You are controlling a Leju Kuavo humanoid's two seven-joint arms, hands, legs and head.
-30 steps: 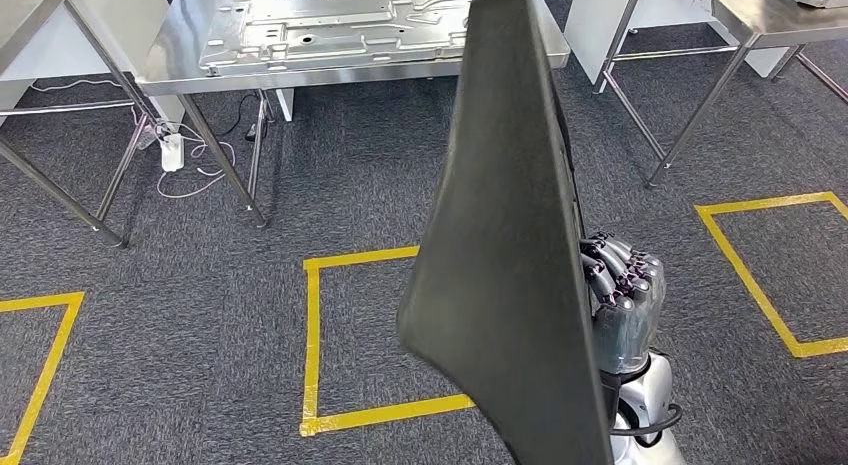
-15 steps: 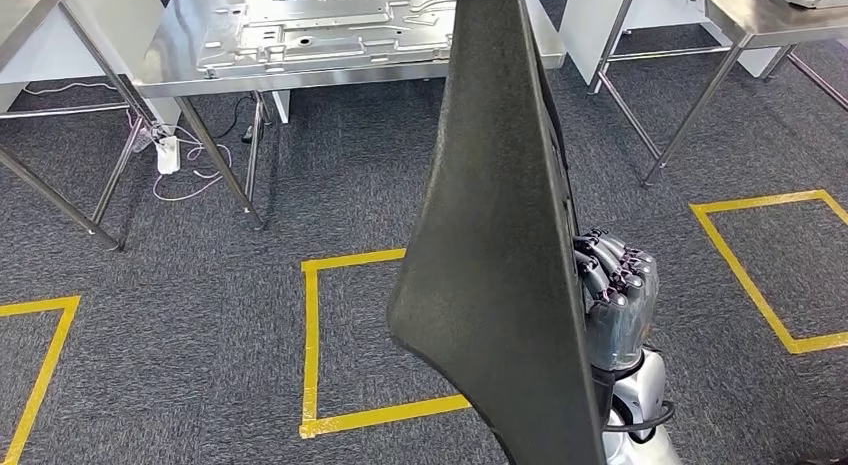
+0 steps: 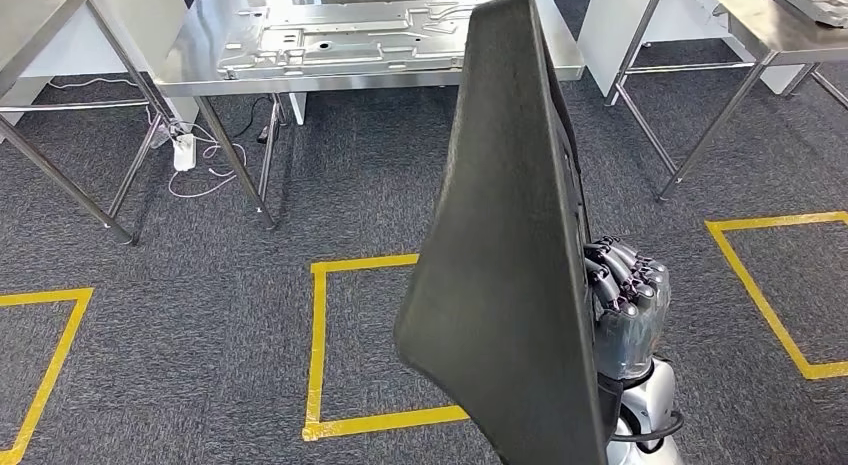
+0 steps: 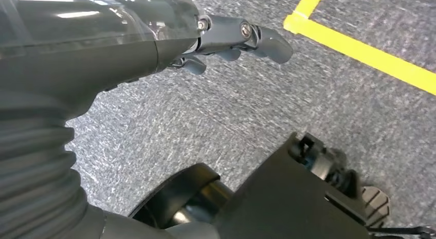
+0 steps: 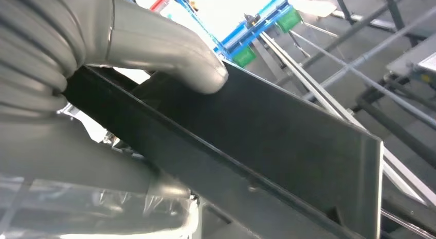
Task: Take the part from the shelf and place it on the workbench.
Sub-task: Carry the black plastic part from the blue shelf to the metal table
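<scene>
The dark part [image 3: 510,245] is held upright by the right hand [image 3: 625,315], clamped at its lower edge above the floor, short of the tabletop [image 3: 200,55]; it is judged stiff, light and top-heavy, while the left hand [image 4: 226,41] hangs loosely curled, empty.

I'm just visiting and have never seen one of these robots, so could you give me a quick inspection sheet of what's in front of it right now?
Surface: steel workbench ahead across grey carpet, bearing a pressed metal panel.
Job's things: black part, held upright, not yet on the workbench.
Clutter: nothing seen.
Hands: right hand grips the black part, thumb pressed on its face; left hand hangs over the carpet, fingers curled, holding nothing.
Cables: white power strip with loose leads on the floor under the workbench.
Surroundings: yellow tape squares on the carpet; another steel table to the right.
</scene>
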